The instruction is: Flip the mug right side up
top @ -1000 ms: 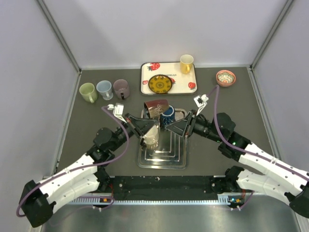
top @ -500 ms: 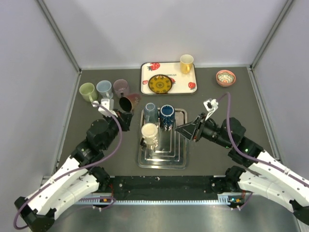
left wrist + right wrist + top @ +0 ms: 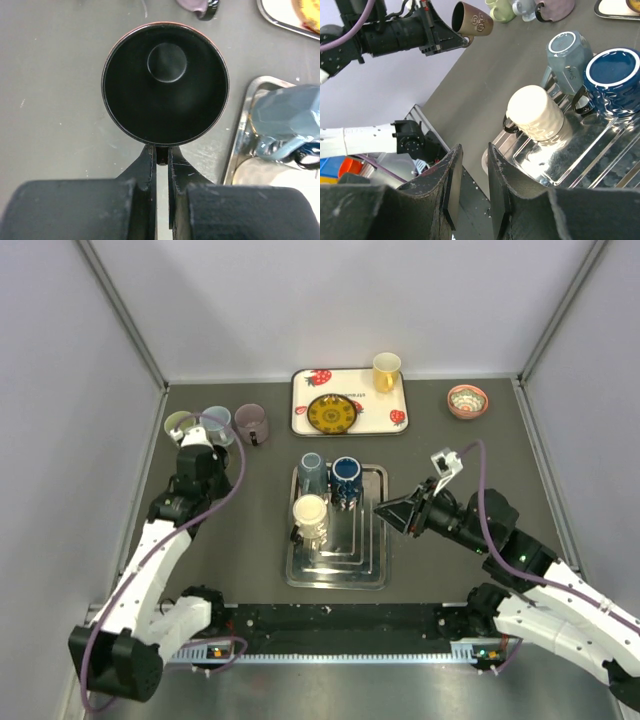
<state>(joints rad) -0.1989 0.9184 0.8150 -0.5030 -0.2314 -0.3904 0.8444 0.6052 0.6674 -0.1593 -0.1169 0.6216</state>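
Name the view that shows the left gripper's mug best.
Left wrist: the mug is large in the upper middle of the frame, mouth toward the camera, the left gripper shut at its rim. Right wrist shows its patterned outside, small and far. From above it cannot be made out.

A lab test booth: plain walls (image 3: 340, 300) enclosing a table (image 3: 430, 430).
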